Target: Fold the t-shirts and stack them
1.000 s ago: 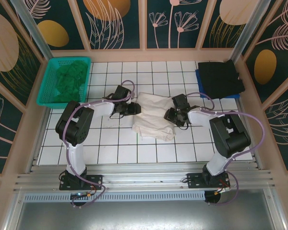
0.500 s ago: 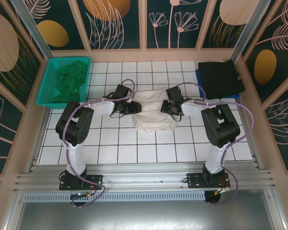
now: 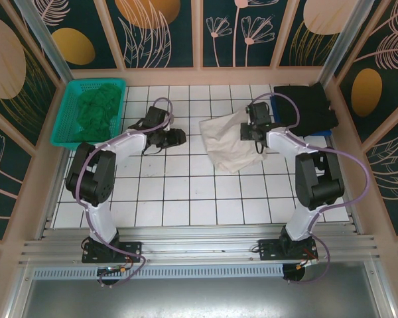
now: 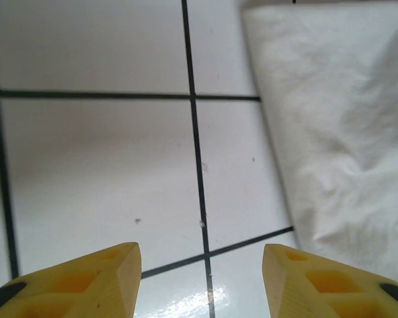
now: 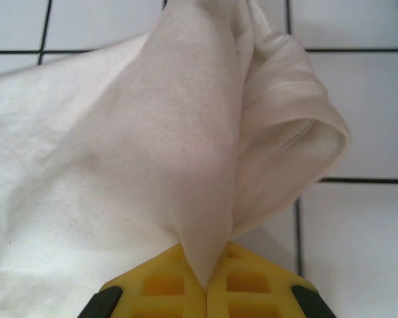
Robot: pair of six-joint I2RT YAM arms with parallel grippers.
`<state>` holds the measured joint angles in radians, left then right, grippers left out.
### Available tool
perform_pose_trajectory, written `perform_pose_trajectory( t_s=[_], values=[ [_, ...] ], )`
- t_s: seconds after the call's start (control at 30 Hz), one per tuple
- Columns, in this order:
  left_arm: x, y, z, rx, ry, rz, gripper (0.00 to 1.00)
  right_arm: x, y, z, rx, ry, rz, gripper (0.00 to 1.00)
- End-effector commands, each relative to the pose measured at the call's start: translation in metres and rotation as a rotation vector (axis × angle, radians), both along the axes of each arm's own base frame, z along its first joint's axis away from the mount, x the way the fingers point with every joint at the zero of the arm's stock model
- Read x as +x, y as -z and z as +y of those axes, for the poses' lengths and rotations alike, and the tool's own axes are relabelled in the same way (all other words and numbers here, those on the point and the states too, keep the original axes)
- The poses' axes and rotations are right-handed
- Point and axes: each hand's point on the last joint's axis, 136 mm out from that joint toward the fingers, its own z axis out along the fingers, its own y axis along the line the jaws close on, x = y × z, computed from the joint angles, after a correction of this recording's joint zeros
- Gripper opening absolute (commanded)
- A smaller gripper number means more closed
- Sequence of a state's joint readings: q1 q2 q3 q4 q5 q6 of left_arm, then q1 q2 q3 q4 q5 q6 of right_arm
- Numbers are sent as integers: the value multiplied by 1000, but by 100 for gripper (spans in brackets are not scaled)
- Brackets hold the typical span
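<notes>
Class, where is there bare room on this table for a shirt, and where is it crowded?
Free: near rows of the table, short of the cream shirt; far strip between teal basket and black shirt. Crowded: far right, cream shirt beside black shirt.

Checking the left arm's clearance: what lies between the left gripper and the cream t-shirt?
Nothing but bare tiled table, seen in the top view between the left gripper and the cream t-shirt; the left wrist view shows the same.

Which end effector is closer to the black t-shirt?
The right. The right end effector, gripping the cream t-shirt, sits just left of the black t-shirt; the left end effector is open, farther left beyond the cream one.
</notes>
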<state>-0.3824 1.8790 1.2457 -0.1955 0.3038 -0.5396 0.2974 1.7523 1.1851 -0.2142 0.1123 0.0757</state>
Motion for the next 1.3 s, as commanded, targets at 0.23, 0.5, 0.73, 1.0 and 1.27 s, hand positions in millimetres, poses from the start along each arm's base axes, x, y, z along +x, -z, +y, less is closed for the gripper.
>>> perform_pose_trajectory(
  t_s=[0.23,0.5,0.73,1.0,1.27],
  values=[
    [-2,-3,2,24,16,-1,51,7,39,-12,50,-8,119,0],
    [0,1,-1,26,40,6,51,8,54,-34,86,107,209,36],
    [3,4,-1,39,41,12,52,16,49,-50,136,137,203,65],
    [4,4,1,53,39,11,52,23,86,-37,185,80,272,67],
    [5,6,-2,45,45,16,52,21,90,-17,215,63,266,50]
  ],
)
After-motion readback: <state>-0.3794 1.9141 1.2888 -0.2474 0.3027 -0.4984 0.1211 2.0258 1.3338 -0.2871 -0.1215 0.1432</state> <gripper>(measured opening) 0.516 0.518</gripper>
